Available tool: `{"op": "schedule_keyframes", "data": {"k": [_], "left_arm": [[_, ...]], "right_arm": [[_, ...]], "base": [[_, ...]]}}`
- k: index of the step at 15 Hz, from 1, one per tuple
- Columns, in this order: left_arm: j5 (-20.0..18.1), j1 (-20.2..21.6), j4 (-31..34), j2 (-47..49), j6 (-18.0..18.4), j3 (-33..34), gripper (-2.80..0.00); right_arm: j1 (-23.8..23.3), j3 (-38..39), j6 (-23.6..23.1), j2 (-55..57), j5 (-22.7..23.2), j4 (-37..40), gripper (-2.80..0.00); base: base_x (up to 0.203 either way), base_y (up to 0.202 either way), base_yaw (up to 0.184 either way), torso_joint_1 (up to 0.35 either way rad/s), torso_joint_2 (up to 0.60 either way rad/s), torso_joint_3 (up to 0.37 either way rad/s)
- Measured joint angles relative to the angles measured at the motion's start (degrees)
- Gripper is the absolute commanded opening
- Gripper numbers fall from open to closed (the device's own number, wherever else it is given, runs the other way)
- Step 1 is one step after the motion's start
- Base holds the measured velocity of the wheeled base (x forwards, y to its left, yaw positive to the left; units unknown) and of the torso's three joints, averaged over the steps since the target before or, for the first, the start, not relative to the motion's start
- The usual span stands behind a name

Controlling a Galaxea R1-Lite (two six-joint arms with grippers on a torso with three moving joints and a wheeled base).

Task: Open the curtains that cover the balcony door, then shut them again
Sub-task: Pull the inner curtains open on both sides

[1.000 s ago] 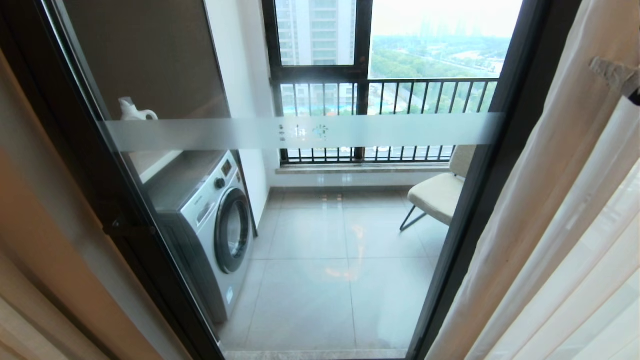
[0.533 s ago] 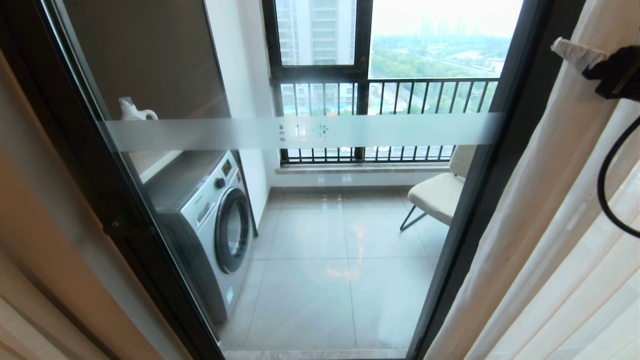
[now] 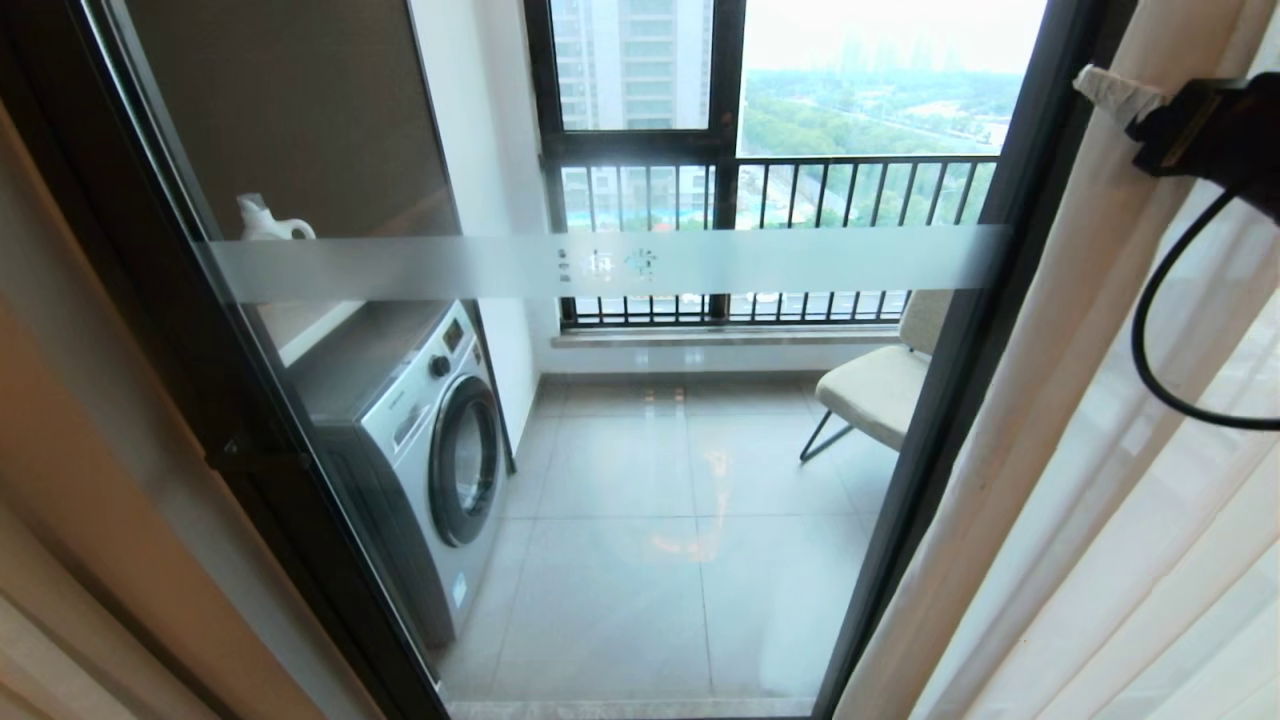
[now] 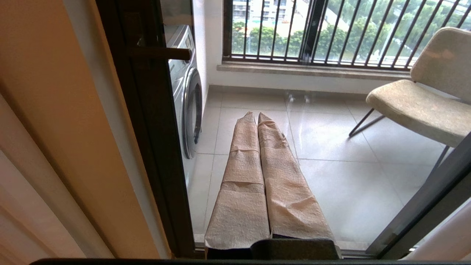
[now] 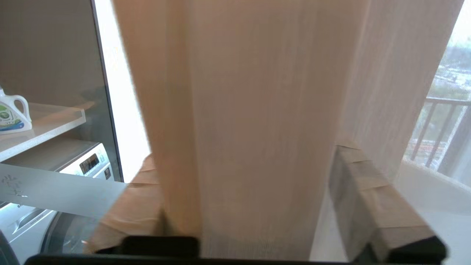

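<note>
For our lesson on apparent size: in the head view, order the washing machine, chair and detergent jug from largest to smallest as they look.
1. Washing machine
2. Chair, partly hidden by the door frame
3. Detergent jug

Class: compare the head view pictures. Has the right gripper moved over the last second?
Yes. The right gripper has come in from the view's right edge toward the dark door frame, its fingers astride a curtain fold.
</note>
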Motion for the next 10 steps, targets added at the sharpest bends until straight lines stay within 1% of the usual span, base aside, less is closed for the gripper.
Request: {"op": "schedule_keyframes", "data": {"k": [10], "left_arm": [[0.02,0.0,0.0,0.0,-0.01,0.0,-2.8]], "right_arm": [[-0.06,0.41,-0.04,-1.13,-0.11,0.0,-2.8]], "base": [[0.0,0.0,0.0,0.0,0.0,0.0]]}}
